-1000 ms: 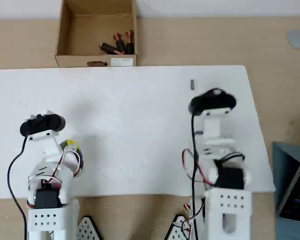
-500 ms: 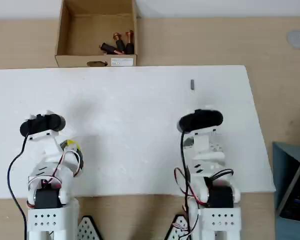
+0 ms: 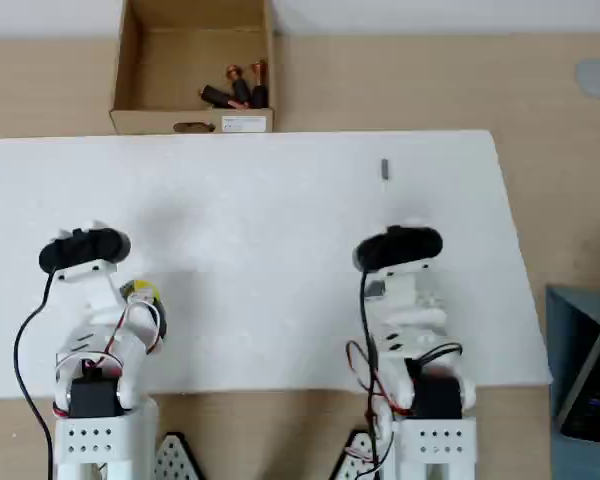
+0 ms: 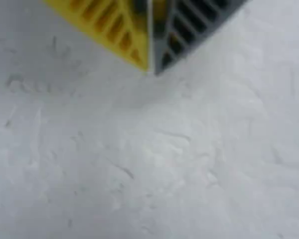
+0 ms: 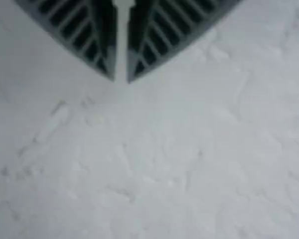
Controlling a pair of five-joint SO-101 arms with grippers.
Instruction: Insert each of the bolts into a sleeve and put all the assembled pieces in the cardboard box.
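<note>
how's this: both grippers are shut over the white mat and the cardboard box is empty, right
Not empty: the high view shows the cardboard box holding several assembled pieces. The left gripper and right gripper are indeed shut over the white mat.

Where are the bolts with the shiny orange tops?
In the high view the bolts lie bunched inside the cardboard box, in its right corner nearest the white mat, on the far left side of the table.
</note>
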